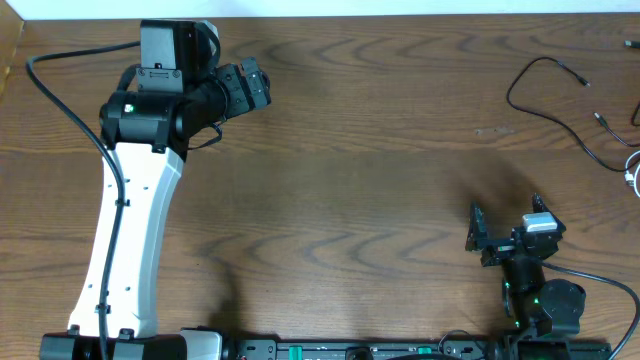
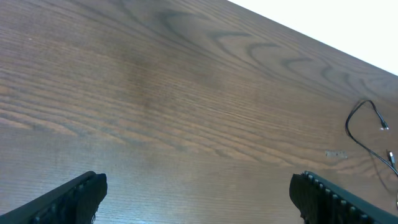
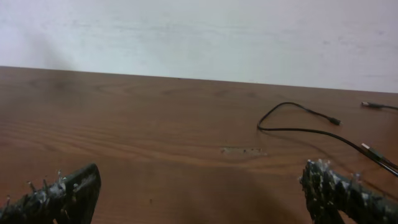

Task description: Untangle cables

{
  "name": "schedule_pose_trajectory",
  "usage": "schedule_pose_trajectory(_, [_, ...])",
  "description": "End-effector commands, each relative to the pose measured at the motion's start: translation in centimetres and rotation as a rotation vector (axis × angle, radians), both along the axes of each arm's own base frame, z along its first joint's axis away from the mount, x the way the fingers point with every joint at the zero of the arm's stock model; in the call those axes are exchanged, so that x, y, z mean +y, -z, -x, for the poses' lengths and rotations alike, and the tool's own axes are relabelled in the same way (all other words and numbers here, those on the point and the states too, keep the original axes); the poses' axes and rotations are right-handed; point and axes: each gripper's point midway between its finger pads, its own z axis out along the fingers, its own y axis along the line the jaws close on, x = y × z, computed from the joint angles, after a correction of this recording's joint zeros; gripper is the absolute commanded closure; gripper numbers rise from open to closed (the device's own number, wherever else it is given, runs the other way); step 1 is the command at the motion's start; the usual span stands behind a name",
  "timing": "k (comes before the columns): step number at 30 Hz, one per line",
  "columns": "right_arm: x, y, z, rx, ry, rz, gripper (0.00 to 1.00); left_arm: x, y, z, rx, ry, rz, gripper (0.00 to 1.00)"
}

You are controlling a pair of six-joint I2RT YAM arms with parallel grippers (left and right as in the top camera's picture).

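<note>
The black cable (image 1: 548,100) lies in a loose open curve on the wooden table (image 1: 380,150) at the far right, its small plug ends apart. A bit of white cable (image 1: 632,172) shows at the right edge, where the frame cuts it off. My left gripper (image 1: 262,88) is at the upper left, far from the cables, open and empty. My right gripper (image 1: 506,215) is near the front right, below the black cable, open and empty. In the left wrist view the gripper (image 2: 199,199) is open and the black cable (image 2: 364,127) lies far right. In the right wrist view the gripper (image 3: 199,193) faces the black cable (image 3: 305,129).
The left arm's thick black wire (image 1: 70,110) loops along the table's left side. A pale wall (image 3: 199,37) rises behind the table's far edge. A faint scuff mark (image 3: 242,150) lies on the wood near the black cable.
</note>
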Motion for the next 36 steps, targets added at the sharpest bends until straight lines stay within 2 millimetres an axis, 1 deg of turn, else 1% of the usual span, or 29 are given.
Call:
schedule_pose_trajectory(1, [-0.1,0.1,0.0,0.001,0.008,-0.006,0.01,0.2,-0.3,-0.2,-0.011,0.002,-0.013,0.01])
schedule_pose_trajectory(8, [-0.1,0.1,0.0,0.001,0.008,-0.006,0.01,0.3,-0.3,-0.2,-0.012,0.002,-0.018,0.02])
schedule_pose_trajectory(12, [-0.1,0.1,0.0,0.001,0.008,-0.006,0.01,1.8,0.0,-0.3,-0.011,-0.054,-0.090,0.01])
schedule_pose_trajectory(16, [-0.1,0.1,0.0,0.001,0.008,-0.006,0.01,2.1,0.1,-0.2,-0.003,-0.064,-0.104,0.01])
schedule_pose_trajectory(19, [-0.1,0.1,0.0,0.001,0.008,-0.006,0.01,3.0,0.3,-0.1,0.000,-0.083,-0.153,0.01])
schedule_pose_trajectory(20, [-0.1,0.1,0.0,0.001,0.008,-0.006,0.01,3.0,0.1,0.2,-0.007,-0.065,-0.166,0.01])
schedule_pose_trajectory(23, [-0.1,0.1,0.0,0.001,0.008,-0.006,0.01,3.1,-0.1,1.3,-0.029,-0.028,-0.198,0.01])
schedule_pose_trajectory(25, [-0.1,0.1,0.0,0.001,0.008,-0.006,0.01,3.2,-0.4,2.1,-0.074,-0.008,-0.215,0.01])
schedule_pose_trajectory(28, [-0.1,0.1,0.0,0.001,0.008,-0.006,0.01,3.2,-1.2,3.4,-0.197,0.002,-0.215,0.02])
schedule_pose_trajectory(30, [-0.1,0.1,0.0,0.001,0.008,-0.006,0.01,2.9,-1.5,4.7,-0.313,0.026,-0.216,0.01])
schedule_pose_trajectory(31, [-0.1,0.1,0.0,0.001,0.008,-0.006,0.01,2.9,-1.3,5.7,-0.378,0.042,-0.228,0.02])
schedule_pose_trajectory(32, [-0.1,0.1,0.0,0.001,0.008,-0.006,0.01,2.8,-1.2,6.1,-0.405,0.048,-0.230,0.02])
schedule_pose_trajectory(35, [-0.1,0.1,0.0,0.001,0.008,-0.006,0.01,2.8,0.5,8.2,-0.527,0.079,-0.269,0.01])
schedule_pose_trajectory(36, [-0.1,0.1,0.0,0.001,0.008,-0.006,0.01,2.9,1.5,9.3,-0.589,0.084,-0.286,0.01])
